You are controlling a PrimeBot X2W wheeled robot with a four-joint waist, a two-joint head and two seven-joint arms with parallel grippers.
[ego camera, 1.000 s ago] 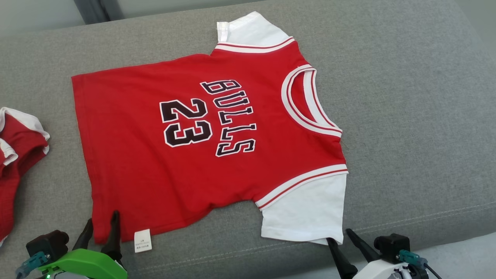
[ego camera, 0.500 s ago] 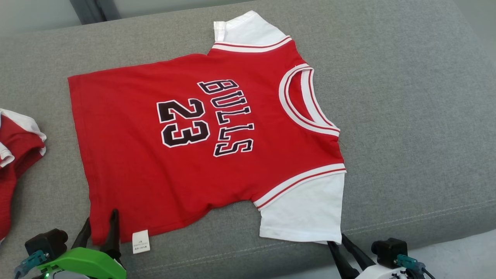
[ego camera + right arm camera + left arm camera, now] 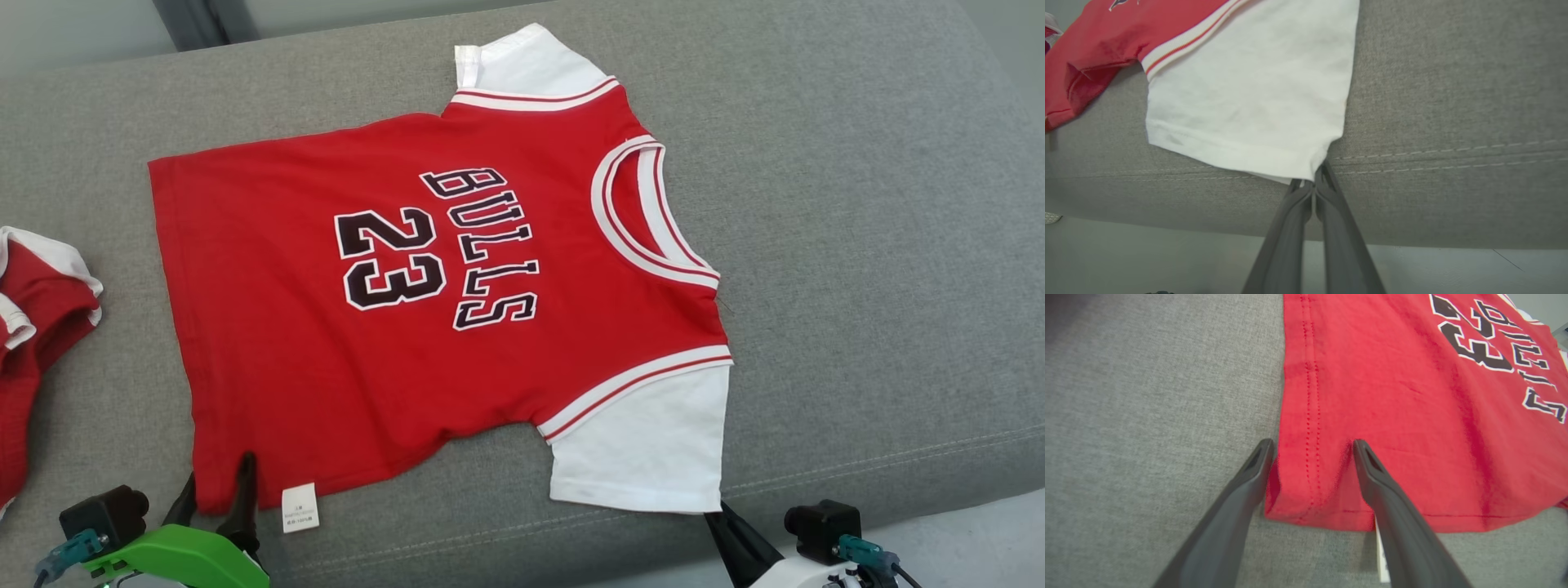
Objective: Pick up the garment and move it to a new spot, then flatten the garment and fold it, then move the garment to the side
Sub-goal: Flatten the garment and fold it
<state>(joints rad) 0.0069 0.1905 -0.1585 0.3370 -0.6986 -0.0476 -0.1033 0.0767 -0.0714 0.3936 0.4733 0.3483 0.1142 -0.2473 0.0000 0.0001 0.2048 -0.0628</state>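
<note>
A red jersey (image 3: 424, 286) with "BULLS 23" and white sleeves lies flat on the grey cushion (image 3: 857, 245). At the lower left, my left gripper (image 3: 219, 478) is open, and its fingers straddle the jersey's near hem corner (image 3: 1306, 490), one finger on the red cloth and one on the cushion beside it. My right gripper (image 3: 718, 513) is at the cushion's front edge, shut on the corner of the near white sleeve (image 3: 1249, 94), with the cloth pinched between the fingertips (image 3: 1318, 179).
A second red and white garment (image 3: 33, 327) lies bunched at the left edge. A white label (image 3: 300, 506) hangs from the jersey's hem. The cushion's stitched front seam (image 3: 1453, 163) runs just beyond the sleeve, and pale floor (image 3: 980, 531) lies below it.
The right gripper's fingers, apart a second ago, have come together on the white sleeve's corner. The left gripper stays open around the hem corner.
</note>
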